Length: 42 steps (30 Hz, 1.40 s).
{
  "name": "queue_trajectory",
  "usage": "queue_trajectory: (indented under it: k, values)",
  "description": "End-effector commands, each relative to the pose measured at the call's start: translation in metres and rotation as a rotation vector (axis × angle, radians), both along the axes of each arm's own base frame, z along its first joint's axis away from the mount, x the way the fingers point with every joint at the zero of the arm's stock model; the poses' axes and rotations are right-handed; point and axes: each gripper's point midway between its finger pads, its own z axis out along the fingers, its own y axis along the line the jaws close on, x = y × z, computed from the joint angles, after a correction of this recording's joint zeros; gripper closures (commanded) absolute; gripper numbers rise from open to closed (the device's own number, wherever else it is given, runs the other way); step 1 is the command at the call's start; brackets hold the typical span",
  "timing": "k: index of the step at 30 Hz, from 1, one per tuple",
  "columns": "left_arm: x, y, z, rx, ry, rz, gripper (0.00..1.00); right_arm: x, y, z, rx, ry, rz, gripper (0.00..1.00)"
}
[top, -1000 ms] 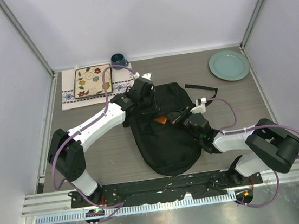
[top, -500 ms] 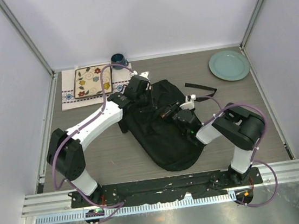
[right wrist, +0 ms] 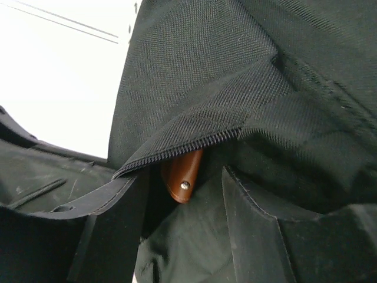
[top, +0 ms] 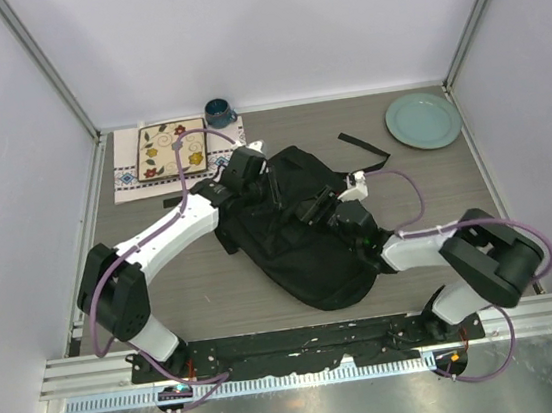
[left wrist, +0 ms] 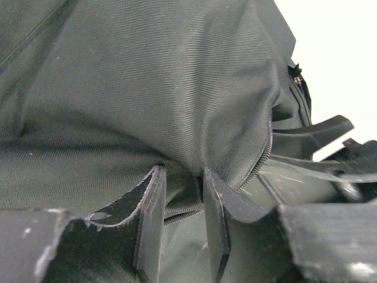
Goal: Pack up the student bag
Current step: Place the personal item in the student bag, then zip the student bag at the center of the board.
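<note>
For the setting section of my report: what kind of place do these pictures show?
Most likely a robotics lab work cell, not a home: plain white walls enclose the table, and the left arm and right arm are bolted to a metal rail near the student bag.

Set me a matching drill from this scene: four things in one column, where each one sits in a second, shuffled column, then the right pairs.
Things
1. student bag
2. plate
3. mug
4. brown piece

Places
A. far right corner of the table
B. peeking out from under the bag's zipper edge
C. middle of the table
D. far edge, beside the floral mat

Pairs: 1-C, 2-A, 3-D, 4-B
</note>
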Motion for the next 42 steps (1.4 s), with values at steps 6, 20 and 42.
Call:
queue_trajectory:
  k: [6,20,42]
  values:
    - [-0.01,0.007,0.001,-0.026,0.025,0.012,0.42,-0.034,-0.029,-0.025,-0.237,0.079,0.081,0.62]
    - [-0.04,0.088,0.024,0.012,-0.112,0.249,0.04,-0.056,-0.077,0.037,-0.295,-0.047,0.0,0.63]
    - [-0.059,0.091,-0.041,-0.312,-0.039,0.468,0.07,-0.057,0.057,0.071,-0.585,-0.196,0.544,0.53]
